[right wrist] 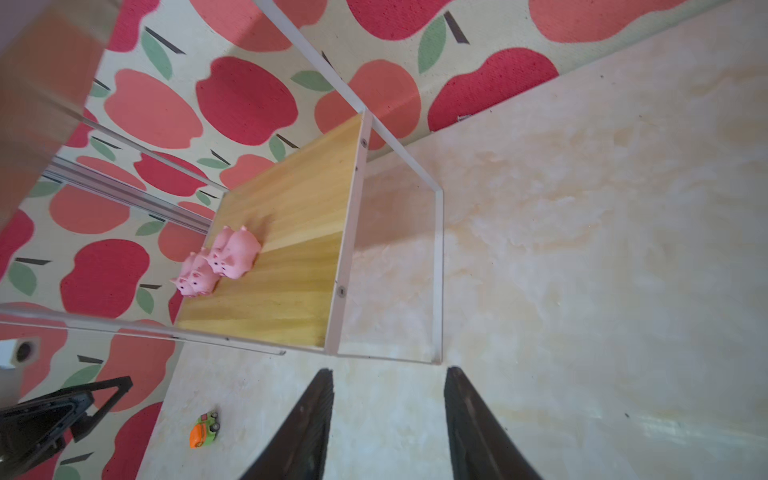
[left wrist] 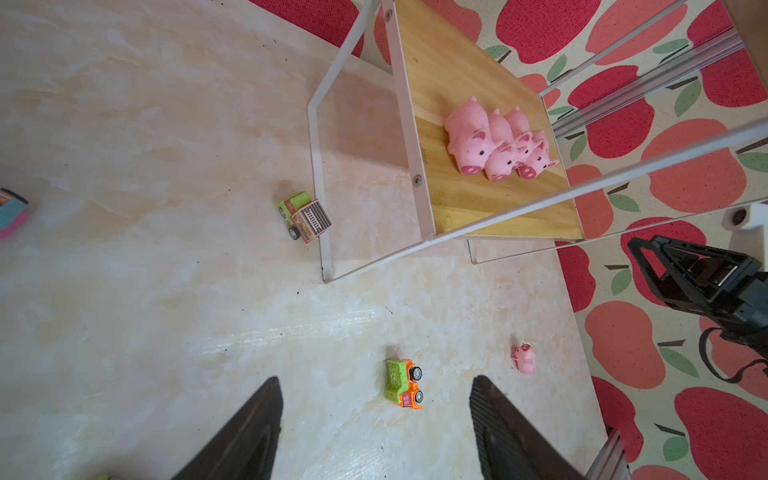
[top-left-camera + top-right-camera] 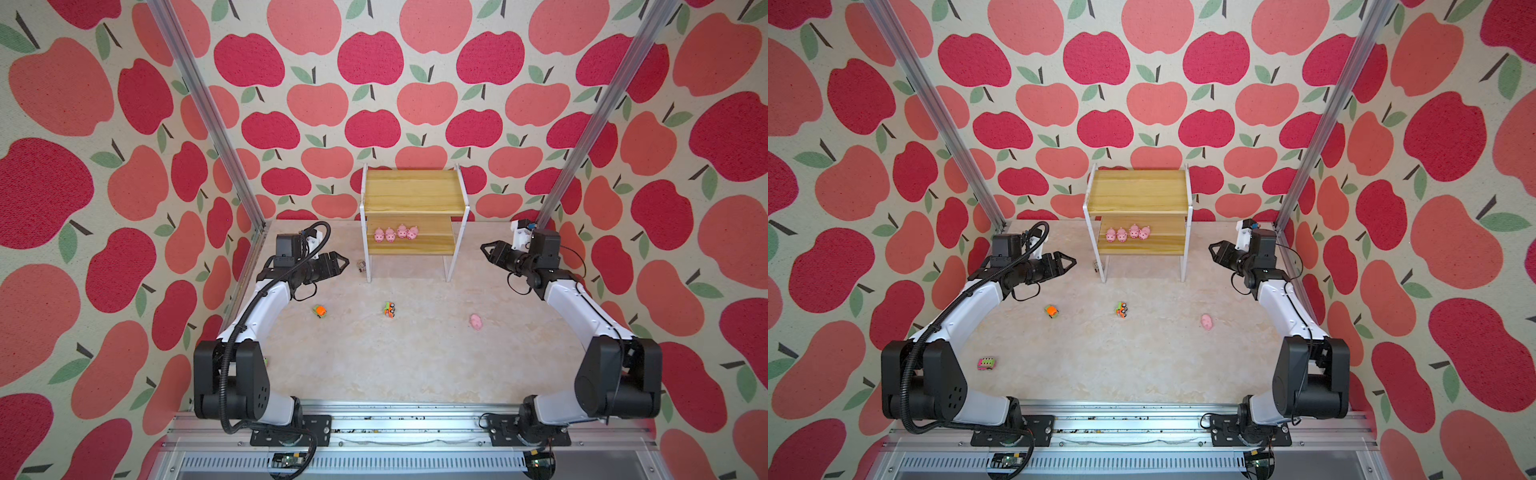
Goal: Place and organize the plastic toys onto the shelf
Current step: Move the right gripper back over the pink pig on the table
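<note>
Four pigs [image 3: 395, 233] stand in a row on the lower board of the shelf [image 3: 413, 195], and its upper board is bare. The fifth pig [image 3: 476, 321] lies on the table [image 3: 415, 365], right of centre and well apart from the shelf.

Trucks counted, all on the table:
- orange truck [image 3: 319, 310], on the left
- green-and-orange truck [image 3: 389, 310], in the middle
- grille-backed truck [image 2: 306, 216], just beside the shelf's front left leg
- pink-and-green truck [image 3: 986, 363], near the left arm's base

The left gripper [image 3: 340, 262] and right gripper [image 3: 485, 252] both hover with jaws apart, holding nothing.

My judgement is that the pig row is one short. The next move is for the right arm, which is nearest: drop over the loose pig, straddle its body, and pinch gently.

I can read no brand, label or lettering. The grille panel is only a pattern.
</note>
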Available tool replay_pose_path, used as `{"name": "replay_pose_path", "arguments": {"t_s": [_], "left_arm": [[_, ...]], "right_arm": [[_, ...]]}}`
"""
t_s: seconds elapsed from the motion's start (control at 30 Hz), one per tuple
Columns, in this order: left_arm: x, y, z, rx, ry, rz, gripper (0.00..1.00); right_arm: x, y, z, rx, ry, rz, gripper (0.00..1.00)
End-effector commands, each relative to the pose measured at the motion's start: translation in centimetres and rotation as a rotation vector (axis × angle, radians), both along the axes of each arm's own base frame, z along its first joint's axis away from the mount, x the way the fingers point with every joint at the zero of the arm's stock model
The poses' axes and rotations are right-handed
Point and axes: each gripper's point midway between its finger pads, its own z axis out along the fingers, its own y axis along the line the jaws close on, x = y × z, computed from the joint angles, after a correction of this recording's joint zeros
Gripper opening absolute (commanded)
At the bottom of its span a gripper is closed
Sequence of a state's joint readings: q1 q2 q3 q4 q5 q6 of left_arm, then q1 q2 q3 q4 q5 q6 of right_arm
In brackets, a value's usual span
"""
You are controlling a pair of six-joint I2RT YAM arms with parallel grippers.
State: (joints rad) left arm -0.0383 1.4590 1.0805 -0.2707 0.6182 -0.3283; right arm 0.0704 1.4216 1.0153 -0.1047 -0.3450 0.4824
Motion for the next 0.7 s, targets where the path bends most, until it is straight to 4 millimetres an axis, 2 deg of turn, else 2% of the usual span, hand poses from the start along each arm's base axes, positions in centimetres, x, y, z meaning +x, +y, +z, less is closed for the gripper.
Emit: {"name": "replay_pose_path", "arguments": {"t_s": [0.0,0.07,0.17,0.33,0.5,0.67], "left_arm": [[-0.6,0.3,-0.7,0.016,0.052,0.014,0.74],[-0.9,0.1,-1.1,0.034,0.067,0.008,0.74],[-1.3,-0.3,-1.3,0.065,0.071,-0.006,0.74],[-1.9,-1.2,-1.1,0.095,0.055,-0.032,0.74],[-1.9,-1.8,-1.3,0.091,0.043,-0.04,0.74],[-1.9,-2.1,-1.3,0.087,0.035,-0.048,0.74]], "right_arm": [[-6.5,-1.5,-5.3,-0.223,0.205,-0.038,0.51],[-9.4,-1.2,-7.1,-0.283,0.257,-0.036,0.54],[-12.6,-0.5,-9.0,-0.349,0.304,-0.027,0.58],[-15.6,0.3,-11.8,-0.509,0.348,0.018,0.59],[-15.9,0.1,-13.2,-0.639,0.355,0.05,0.59],[-14.6,0.9,-14.3,-0.715,0.36,0.088,0.57]]}}
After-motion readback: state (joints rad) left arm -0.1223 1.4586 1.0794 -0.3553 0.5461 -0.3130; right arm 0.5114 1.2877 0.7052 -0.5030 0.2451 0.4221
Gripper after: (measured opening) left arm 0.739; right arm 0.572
